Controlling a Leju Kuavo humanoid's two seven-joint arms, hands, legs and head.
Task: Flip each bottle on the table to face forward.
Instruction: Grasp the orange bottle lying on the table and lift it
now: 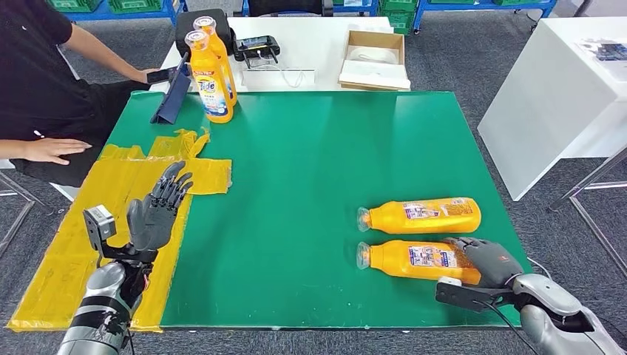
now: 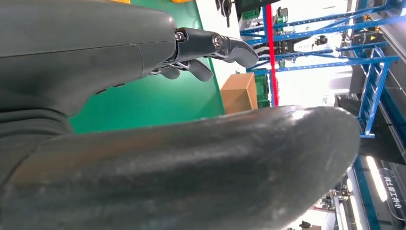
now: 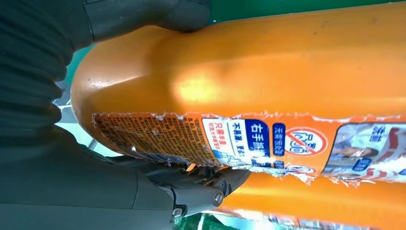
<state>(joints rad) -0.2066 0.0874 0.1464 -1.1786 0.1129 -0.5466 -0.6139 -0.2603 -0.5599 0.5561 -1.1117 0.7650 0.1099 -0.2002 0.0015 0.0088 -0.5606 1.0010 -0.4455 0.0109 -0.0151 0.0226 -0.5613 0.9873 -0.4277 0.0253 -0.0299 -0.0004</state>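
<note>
Nearer bottle (image 1: 414,259) base: hidden under the right robot hand (image 1: 489,260).
Rear standing bottle (image 1: 214,44): largely covered by the front one (image 1: 208,78).
Label print: too small to read.
Person (image 1: 37,66): cut off by the frame edge.

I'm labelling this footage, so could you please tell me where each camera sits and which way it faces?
Head view: high on the body, looking down at the green table; both arms show.
Left wrist view: behind the raised left hand, facing across the table to blue shelving.
Right wrist view: behind the right hand, against the near bottle.
Shared: that bottle and right hand.

orange bottles (image 1: 421,217) on a green table (image 1: 310,185) with yellow tape (image 1: 111,185).
</note>
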